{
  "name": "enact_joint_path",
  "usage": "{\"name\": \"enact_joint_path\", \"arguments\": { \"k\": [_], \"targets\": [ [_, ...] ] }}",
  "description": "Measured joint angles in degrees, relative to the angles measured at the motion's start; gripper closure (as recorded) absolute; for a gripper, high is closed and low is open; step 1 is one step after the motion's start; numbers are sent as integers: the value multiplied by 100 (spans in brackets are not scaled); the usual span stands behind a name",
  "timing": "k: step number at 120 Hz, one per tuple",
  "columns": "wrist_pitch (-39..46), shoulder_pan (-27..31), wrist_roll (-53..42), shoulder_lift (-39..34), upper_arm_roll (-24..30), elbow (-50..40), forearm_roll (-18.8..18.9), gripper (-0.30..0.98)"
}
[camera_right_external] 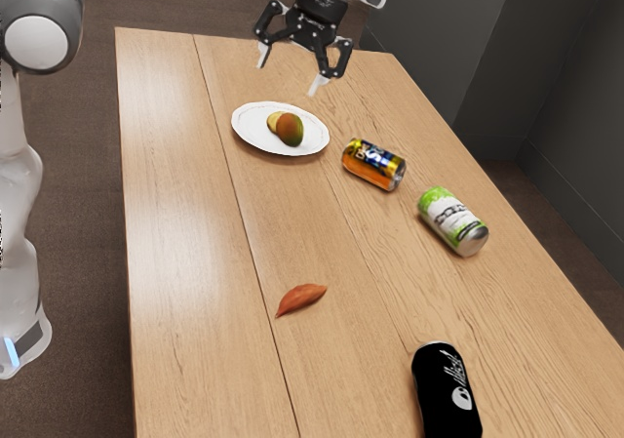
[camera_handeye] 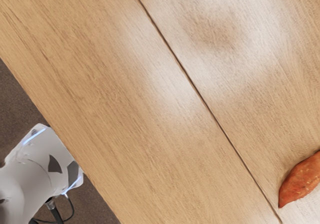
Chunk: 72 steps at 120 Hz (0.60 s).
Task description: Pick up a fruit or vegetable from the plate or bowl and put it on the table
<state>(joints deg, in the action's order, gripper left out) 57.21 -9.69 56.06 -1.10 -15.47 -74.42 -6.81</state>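
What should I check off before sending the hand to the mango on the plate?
1. Gripper open, nothing held: ok, its fingers stand apart with nothing between them.
2. Mango on the plate: ok.
3. Finger room around the mango: cannot tell; a yellowish item sits right beside it, and whether they touch is unclear.
4. Wrist camera aimed at the mango: not ok; it looks onto the tabletop, the sweet potato and the arm's base.
5. Plate separate from the orange can: ok, the can lies beside it, apart.
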Motion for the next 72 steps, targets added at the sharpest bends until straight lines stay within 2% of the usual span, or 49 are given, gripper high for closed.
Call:
{"name": "enact_joint_path", "arguments": {
  "k": [19, 40, 55, 72],
  "targets": [
    [905, 586, 1772, 37, -24, -9, -114, 0],
    [1240, 1055, 3246, -9, -132, -21, -118, 0],
    [1375, 1374, 3963, 521, -288, -15, -203, 0],
    [1505, 2467, 4395, 962, -312, -15, -625, 0]
  ]
}}
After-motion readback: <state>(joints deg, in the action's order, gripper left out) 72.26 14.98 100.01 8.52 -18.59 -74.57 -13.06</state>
